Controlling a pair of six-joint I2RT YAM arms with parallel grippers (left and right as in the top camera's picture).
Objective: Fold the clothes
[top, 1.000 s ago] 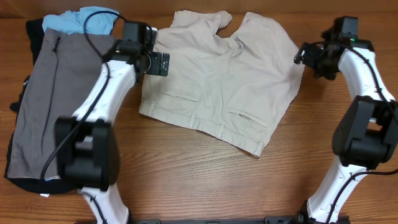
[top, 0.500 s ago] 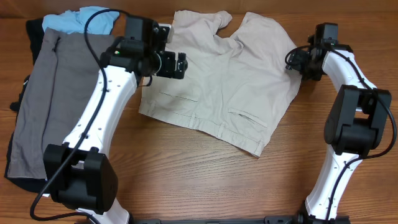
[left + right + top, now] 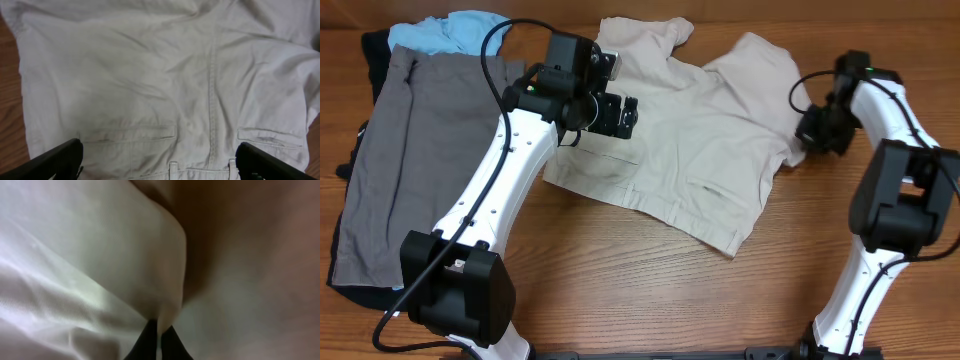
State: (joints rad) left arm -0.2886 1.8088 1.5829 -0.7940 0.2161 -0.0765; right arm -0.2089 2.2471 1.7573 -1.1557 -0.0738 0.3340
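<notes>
The clothes, a pair of cream shorts (image 3: 690, 130), lie spread on the table with the waistband toward the front and two back pockets showing. My left gripper (image 3: 620, 115) hovers open over the left half of them; in the left wrist view its fingers (image 3: 55, 161) stand wide apart above the waistband and pockets of the shorts (image 3: 165, 90). My right gripper (image 3: 813, 135) is shut on the right edge of the shorts. In the right wrist view its gripper (image 3: 159, 342) pinches a thin fold of the shorts (image 3: 100, 265) that hangs up from the jaws.
Grey shorts (image 3: 405, 160) lie on a pile at the left, with a light-blue garment (image 3: 445, 30) and dark cloth beneath. Bare wooden table (image 3: 660, 290) stretches in front of the cream shorts.
My right gripper has closed on the right edge of the shorts and drawn it forward. My left arm has moved right, out over the shorts.
</notes>
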